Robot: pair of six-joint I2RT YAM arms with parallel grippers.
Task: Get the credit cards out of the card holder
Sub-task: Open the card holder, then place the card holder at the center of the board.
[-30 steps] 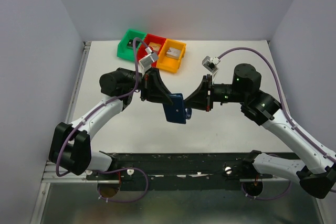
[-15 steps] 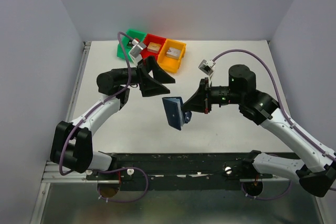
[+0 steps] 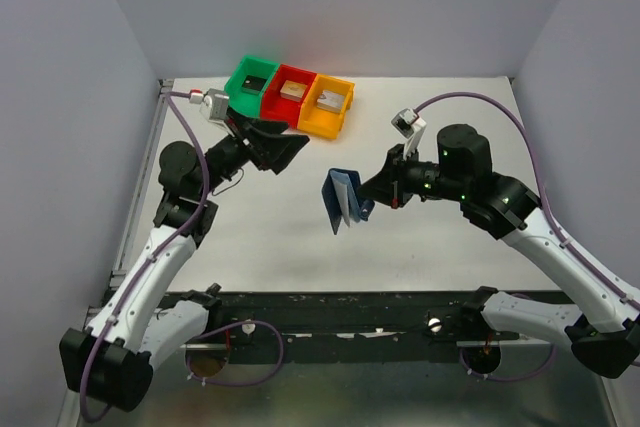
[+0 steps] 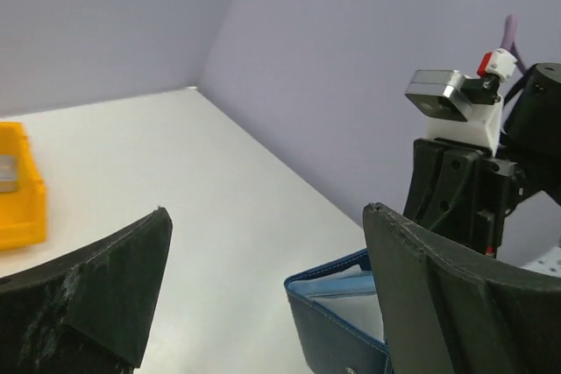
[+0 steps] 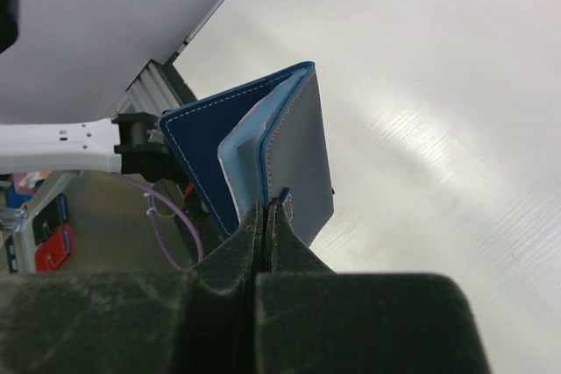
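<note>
Barely begun, by the look: no cards seen out. Card holder (image 3: pixel 345 200) held half-open above the table's (image 3: pixel 450 117) middle, pinched at its edge by right gripper (image 5: pixel 267 212). Left gripper (image 3: pixel 290 144) spread wide, empty, near far-left bins (image 3: pixel 290 95).

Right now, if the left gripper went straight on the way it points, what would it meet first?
Probably the card holder, held up by the right gripper. In the left wrist view it sits low between the open jaws of the left gripper. Depth is unclear, so the gripper might pass beside it.
</note>
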